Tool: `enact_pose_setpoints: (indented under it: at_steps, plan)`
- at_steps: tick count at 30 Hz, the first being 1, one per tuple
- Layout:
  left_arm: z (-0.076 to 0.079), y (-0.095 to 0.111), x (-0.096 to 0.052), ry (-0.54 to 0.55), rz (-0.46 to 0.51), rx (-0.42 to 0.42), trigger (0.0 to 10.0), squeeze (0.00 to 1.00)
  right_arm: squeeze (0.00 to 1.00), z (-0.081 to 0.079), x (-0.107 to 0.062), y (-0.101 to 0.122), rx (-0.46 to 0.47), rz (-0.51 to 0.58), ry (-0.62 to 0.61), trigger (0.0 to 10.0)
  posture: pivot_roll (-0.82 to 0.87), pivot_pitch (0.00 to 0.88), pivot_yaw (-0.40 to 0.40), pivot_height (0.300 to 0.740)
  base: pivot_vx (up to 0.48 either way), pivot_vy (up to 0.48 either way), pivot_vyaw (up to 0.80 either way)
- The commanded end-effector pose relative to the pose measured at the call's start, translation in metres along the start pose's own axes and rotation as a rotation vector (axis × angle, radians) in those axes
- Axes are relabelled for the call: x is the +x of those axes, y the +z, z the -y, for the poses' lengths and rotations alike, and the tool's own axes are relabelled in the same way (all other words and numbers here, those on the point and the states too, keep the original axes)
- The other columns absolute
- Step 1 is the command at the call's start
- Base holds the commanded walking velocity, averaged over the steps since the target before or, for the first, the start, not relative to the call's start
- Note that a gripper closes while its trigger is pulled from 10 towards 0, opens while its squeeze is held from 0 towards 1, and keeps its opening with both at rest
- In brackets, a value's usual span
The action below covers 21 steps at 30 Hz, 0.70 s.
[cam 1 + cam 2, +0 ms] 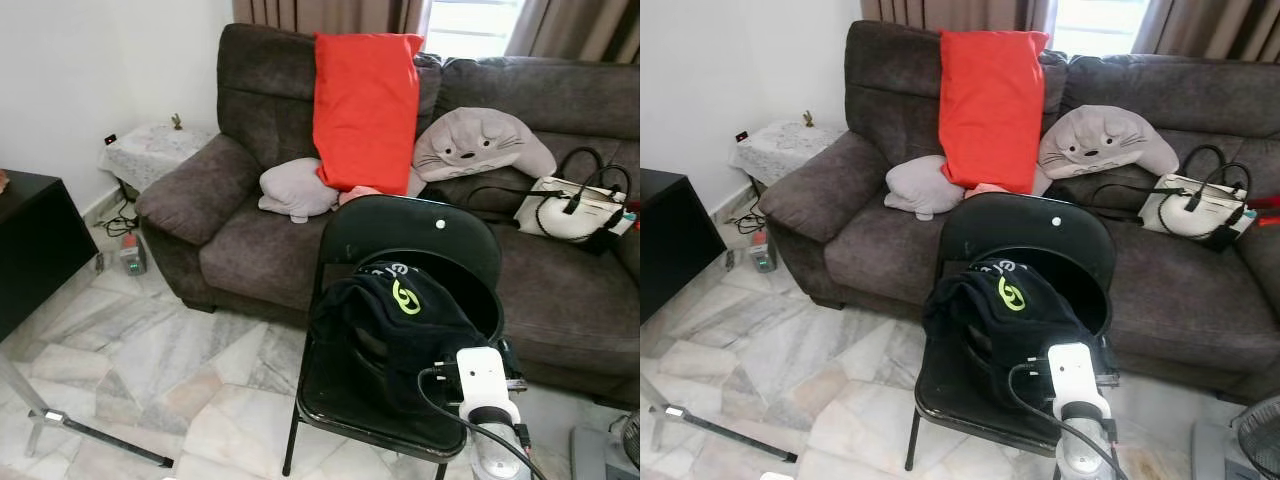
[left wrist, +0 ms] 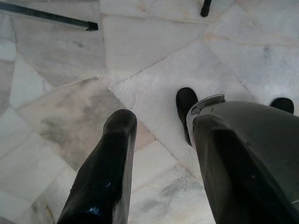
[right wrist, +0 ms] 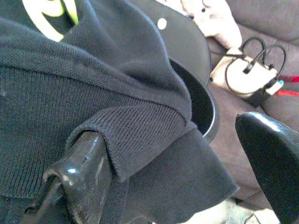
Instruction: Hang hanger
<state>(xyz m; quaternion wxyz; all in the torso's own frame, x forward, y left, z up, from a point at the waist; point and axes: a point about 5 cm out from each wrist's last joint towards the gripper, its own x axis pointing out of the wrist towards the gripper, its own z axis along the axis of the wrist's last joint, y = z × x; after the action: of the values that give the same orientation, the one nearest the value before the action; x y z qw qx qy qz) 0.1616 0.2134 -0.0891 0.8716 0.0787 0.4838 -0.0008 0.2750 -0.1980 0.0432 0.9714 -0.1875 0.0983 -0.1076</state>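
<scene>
Right wrist view: spread glossy black fingers (image 3: 79,182) against ribbed knit dark garment (image 3: 70,93) on round-backed chair (image 1: 420,240).

A black garment (image 1: 385,325) with a lime-green logo (image 1: 406,297) lies on a black chair (image 1: 420,235). Behind it stands a dark brown sofa (image 1: 250,240) with a bright red pillow (image 1: 365,105), a grey plush (image 1: 478,145) and a white bag (image 1: 570,210) with black straps. The floor (image 1: 150,360) is grey-veined white marble
</scene>
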Motion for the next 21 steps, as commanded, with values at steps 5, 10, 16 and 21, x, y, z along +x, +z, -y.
enact_pose_setpoints:
  at_steps: [5,10,16,21]
  plan:
    - [-0.001,-0.003,-0.001,0.007,-0.013,0.005,10.0,0.00,0.00,0.004,0.009,0.004,0.170,0.016,-0.012,10.0,0.05,0.000,0.013,0.740,0.000,0.000,0.00]
    - [-0.001,-0.003,-0.001,0.006,-0.012,0.008,10.0,0.00,0.00,0.029,0.010,0.023,0.085,0.161,-0.171,10.0,0.06,0.000,0.014,0.740,0.000,0.000,0.00]
    - [-0.002,-0.003,-0.001,0.004,-0.014,0.014,10.0,0.00,0.00,0.034,0.013,0.046,-0.089,0.316,-0.187,10.0,0.05,0.000,0.020,0.740,0.000,0.000,0.00]
    - [-0.002,-0.003,0.000,0.004,-0.013,0.017,10.0,0.00,0.00,0.020,0.019,0.071,-0.267,0.460,-0.113,10.0,0.05,0.000,0.019,0.740,0.000,0.000,0.00]
